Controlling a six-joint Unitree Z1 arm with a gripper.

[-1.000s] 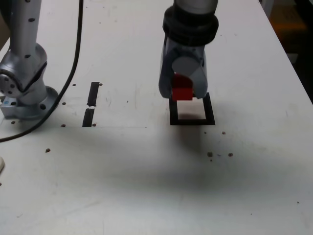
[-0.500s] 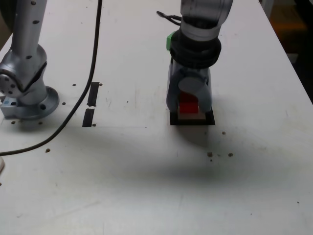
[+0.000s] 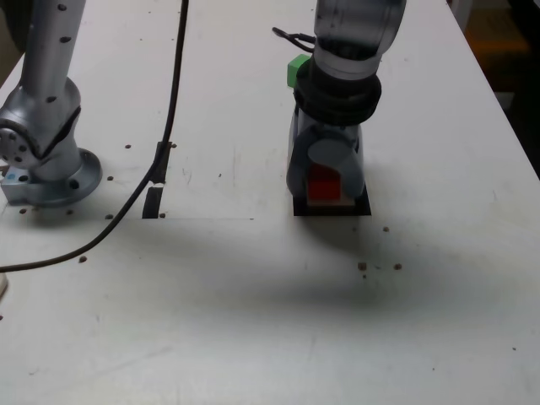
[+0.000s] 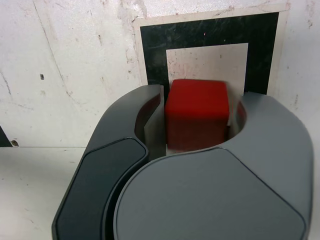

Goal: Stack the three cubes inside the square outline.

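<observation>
The red cube sits between the jaws of my gripper, which is opening to release it. The gripper stands low over the square outline, and the cube is at the white centre, close to or on the surface. Behind the arm, a corner of the green cube shows on the table. The yellow cube is out of view.
The arm's base stands at the exterior view's left, and a black cable runs from it across the table. Two short black strips lie left of the square in that view. Small dark specks dot the table.
The gripper has come down with the red cube from above the square's far edge onto its centre. The cable has swung right, and the green cube has come into view.
</observation>
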